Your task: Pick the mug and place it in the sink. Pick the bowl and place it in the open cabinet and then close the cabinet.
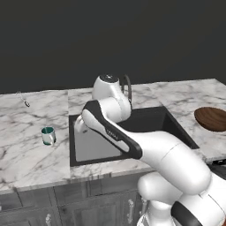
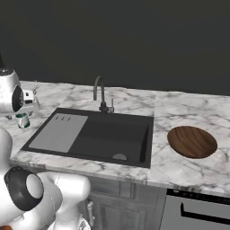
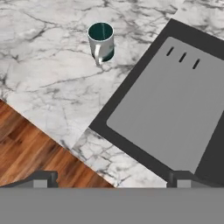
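Spreading wide, the two dark fingertips stand at opposite edges of the hand view with nothing between them, so the gripper is empty and hangs above the counter's front edge, beside the grey drainboard of the sink. The mug stands upright on the marble counter, well apart from the fingers and to the left of the basin. To grasp it well, I judge the hand should travel over the mug, come down with the jaws either side of its body, clear of the handle, and close only once low enough. It is a small white mug, teal inside, its white handle turned toward the camera.
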### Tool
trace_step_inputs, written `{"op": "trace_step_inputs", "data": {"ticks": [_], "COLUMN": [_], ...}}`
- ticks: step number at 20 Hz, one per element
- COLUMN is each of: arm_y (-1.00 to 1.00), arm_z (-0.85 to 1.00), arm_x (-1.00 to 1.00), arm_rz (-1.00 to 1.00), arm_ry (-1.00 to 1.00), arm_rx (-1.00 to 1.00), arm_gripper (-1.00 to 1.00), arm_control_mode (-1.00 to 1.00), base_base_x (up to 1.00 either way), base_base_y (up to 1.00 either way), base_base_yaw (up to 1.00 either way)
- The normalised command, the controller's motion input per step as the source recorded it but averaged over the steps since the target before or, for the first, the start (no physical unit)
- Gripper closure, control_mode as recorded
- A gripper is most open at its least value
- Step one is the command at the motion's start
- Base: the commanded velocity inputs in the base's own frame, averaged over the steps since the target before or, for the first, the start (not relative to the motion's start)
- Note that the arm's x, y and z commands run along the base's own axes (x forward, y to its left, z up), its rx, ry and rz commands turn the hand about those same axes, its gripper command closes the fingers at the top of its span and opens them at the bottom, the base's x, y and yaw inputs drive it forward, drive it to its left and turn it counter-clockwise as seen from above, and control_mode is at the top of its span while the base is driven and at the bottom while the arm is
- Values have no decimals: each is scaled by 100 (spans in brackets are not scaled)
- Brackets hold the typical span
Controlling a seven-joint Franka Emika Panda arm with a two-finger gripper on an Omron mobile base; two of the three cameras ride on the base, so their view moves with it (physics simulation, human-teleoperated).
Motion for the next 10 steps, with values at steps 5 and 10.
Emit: {"op": "trace_step_inputs", "data": {"ticks": [5,10], "arm_y": [48,26], "arm_z": [-12,-11], "arm_x": [0,1], "arm_rz": [2,0], "arm_ry": [2,0], "arm_rx": [0,0], "arm_gripper": [-100,-100], "arm_control_mode": [-100,-100], "base_base_x": [0,0], "base_base_y": [0,0], "base_base_yaw": [0,0]}}
